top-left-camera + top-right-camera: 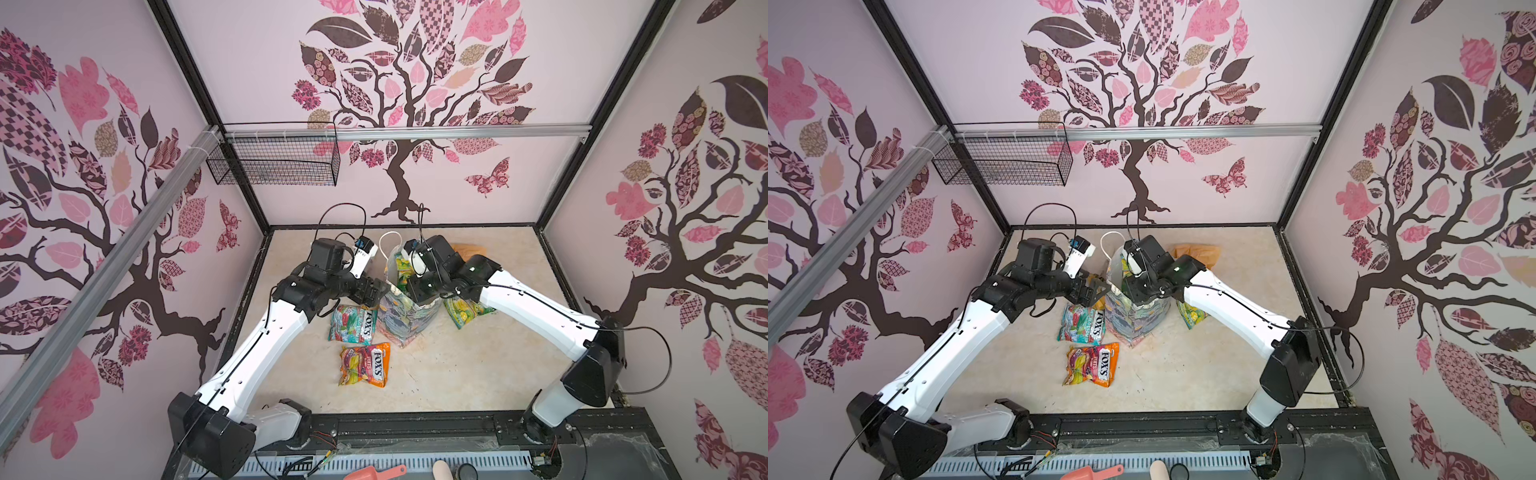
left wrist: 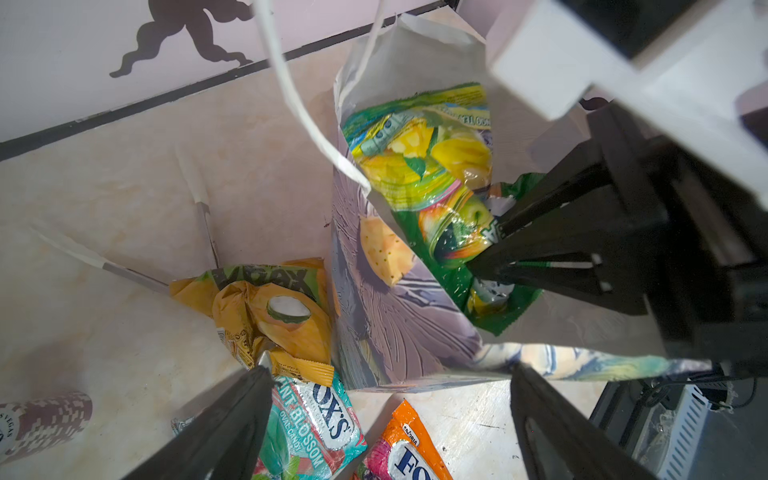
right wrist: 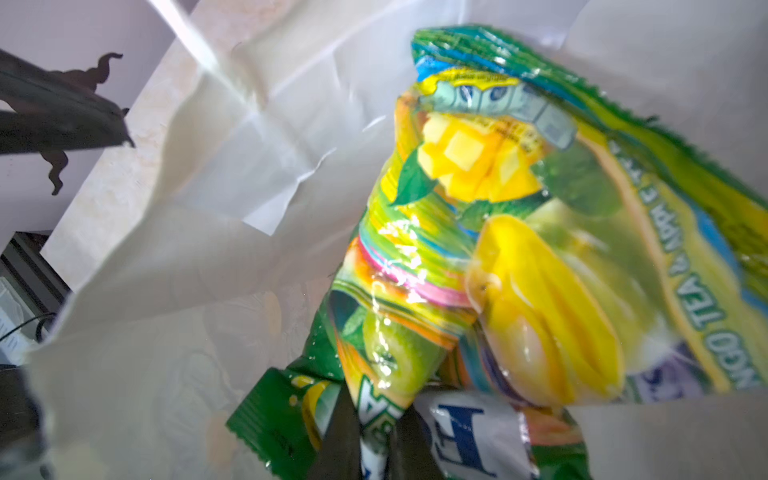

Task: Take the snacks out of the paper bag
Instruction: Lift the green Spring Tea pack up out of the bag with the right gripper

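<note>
The floral paper bag (image 1: 399,324) stands upright mid-table, its white inside (image 3: 166,291) showing. My right gripper (image 3: 376,440) reaches down into it and is shut on the lower edge of a green-yellow pouch (image 2: 424,153) that stands in the bag's mouth. My left gripper (image 2: 390,436) hovers open beside the bag's left side, holding nothing. On the table lie a teal-red pouch (image 1: 353,324), an orange pouch (image 1: 365,365), a crumpled gold wrapper (image 2: 270,316) against the bag, and another green-yellow pouch (image 1: 467,311) under the right arm.
A tan flat packet (image 1: 1196,253) lies behind the right arm near the back wall. A stack of poker chips (image 2: 41,419) sits left of the pouches. A wire basket (image 1: 274,162) hangs on the back-left wall. A pink scoop (image 1: 374,471) rests past the front rail.
</note>
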Tool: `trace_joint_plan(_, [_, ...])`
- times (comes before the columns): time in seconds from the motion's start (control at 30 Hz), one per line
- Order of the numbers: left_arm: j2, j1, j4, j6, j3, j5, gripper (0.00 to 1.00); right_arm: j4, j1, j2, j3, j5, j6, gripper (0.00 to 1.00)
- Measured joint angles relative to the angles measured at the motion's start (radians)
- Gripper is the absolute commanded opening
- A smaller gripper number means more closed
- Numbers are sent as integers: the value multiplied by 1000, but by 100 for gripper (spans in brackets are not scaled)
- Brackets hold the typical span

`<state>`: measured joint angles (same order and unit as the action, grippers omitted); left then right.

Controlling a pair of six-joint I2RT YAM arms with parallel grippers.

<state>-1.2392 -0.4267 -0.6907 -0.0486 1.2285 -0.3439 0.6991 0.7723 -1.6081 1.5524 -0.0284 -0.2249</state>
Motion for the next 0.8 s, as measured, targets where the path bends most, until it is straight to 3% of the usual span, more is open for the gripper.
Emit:
trace_joint_plan(0.47, [16,-6,-3,-1,0,0,91,40,-14,28,88,41,2,0])
trace_joint_plan(0.8, [206,-32,-5,31,19,-11,93,46,-14,59,169,38,0,0])
